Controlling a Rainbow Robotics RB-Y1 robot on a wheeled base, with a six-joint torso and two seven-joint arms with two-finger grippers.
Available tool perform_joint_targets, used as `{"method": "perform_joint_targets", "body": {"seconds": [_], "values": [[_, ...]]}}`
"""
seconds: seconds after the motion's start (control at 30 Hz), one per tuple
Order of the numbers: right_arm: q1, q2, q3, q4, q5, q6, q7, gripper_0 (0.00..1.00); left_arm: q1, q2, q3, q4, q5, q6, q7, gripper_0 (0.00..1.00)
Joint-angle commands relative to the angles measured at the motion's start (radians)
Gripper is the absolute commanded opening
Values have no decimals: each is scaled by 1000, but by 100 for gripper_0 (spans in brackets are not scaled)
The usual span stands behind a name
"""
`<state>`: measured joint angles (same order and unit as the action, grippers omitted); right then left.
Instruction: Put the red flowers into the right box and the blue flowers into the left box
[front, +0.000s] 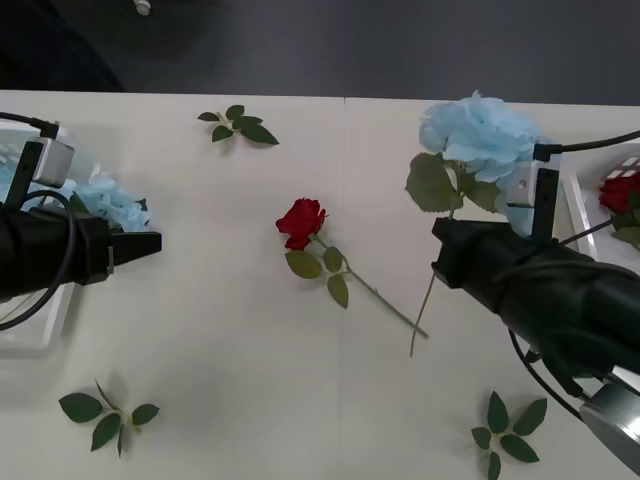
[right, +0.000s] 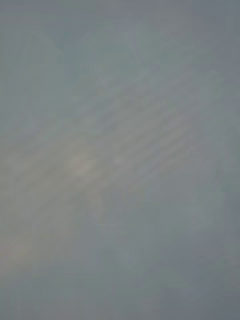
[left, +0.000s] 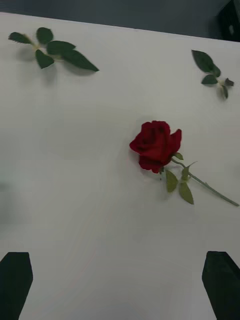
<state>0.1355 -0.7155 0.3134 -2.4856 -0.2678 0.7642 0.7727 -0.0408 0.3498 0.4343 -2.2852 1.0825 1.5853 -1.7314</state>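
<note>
White table (front: 230, 380): rose (front: 301, 221), leaf sprigs (front: 238, 126).

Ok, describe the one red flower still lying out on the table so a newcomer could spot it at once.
On the white table, look at the middle, between the two arms. The red rose lies flat there, its thin green stem running toward the right arm. It is the only red bloom on the open tabletop; nearby lie green leaf sprigs, and the right arm holds a pale blue flower.

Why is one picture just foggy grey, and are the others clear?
Right wrist view: a blurry grey-blue haze, nothing distinguishable. Left wrist view: sharp, the red rose casting a soft shadow on the table. Front view: evenly lit, the blue flower crisp.
</note>
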Motion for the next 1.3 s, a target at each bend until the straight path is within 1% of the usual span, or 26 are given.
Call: {"method": "perform_joint_targets", "body": {"seconds": [0.03, 0.13, 0.23, 0.43, 0.57, 0.73, 0.8, 0.9, 1.07, 1.1, 1.17, 1.3], "values": [[12, -70, -20, 33, -85, -178, 191, 0, 19, 26, 52, 76, 166, 1, -158, 100], [12, -97, -23, 94, -156, -342, 310, 0, 19, 26, 75, 151, 283, 1, -270, 100], [9, -117, -23, 136, -229, -433, 450, 0, 18, 26, 86, 227, 375, 1, -378, 100], [-4, -159, -14, 154, -381, -523, 657, 0, 18, 26, 77, 377, 554, 1, -605, 100], [-63, -168, 42, 154, -487, -574, 781, 0, 16, 21, 52, 446, 633, 1, -764, 100], [-157, -170, 99, 157, -567, -576, 858, 0, 13, 20, 18, 481, 675, 1, -906, 100], [-182, -171, 108, 157, -590, -574, 886, 0, 13, 18, 4, 483, 686, -1, -933, 100], [-208, -170, 125, 156, -627, -574, 915, 0, 13, -8, -3, 481, 706, -1, -950, 100], [-243, -170, 153, 157, -631, -569, 915, 0, 15, -46, -15, 483, 706, -1, -968, 100], [-264, -168, 161, 159, -636, -525, 916, 0, 15, -60, -29, 481, 702, -1, -974, 100], [-281, -154, 164, 163, -640, -482, 919, 0, 15, -71, -42, 481, 698, -1, -974, 100], [-340, -94, 193, 198, -640, -390, 927, 0, 13, -103, -58, 481, 683, -4, -974, 100]]}}
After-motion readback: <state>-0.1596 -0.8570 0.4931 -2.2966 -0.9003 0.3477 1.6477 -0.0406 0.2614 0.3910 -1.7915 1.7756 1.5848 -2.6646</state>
